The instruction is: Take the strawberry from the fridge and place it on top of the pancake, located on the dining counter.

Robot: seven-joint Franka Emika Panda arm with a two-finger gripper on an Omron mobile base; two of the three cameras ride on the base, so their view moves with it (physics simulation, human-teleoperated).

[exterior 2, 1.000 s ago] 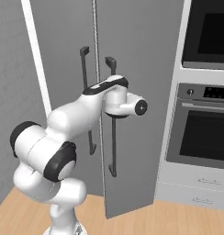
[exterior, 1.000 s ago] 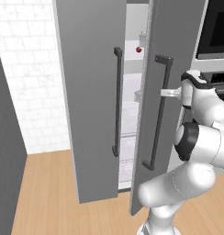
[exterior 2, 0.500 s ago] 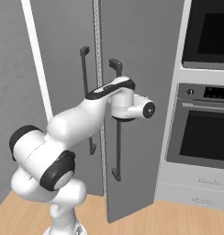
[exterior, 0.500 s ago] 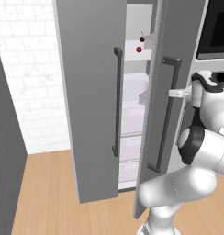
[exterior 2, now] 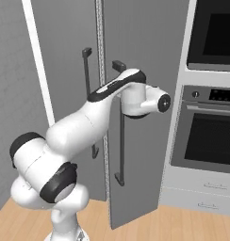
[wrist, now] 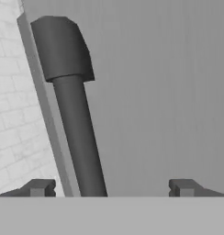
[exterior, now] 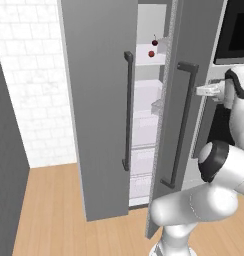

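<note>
Hand view | end effector (wrist: 109, 188) spread apart | straddling fridge (wrist: 155, 92) door handle (wrist: 75, 124)

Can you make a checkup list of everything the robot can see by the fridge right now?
Surface: wooden floor in front of the fridge; white brick wall to its left.
Job's things: fridge with its right door swung partly open; tiny bright-red strawberry on an upper white shelf inside.
Clutter: a darker red fruit with a thin stem just above the strawberry.
Grippers: gripper open, holding nothing, fingertips spread on either side of the door's dark bar handle.
Cables: nothing seen.
Surroundings: black-windowed wall oven to the right of the fridge, drawers below it.
</note>
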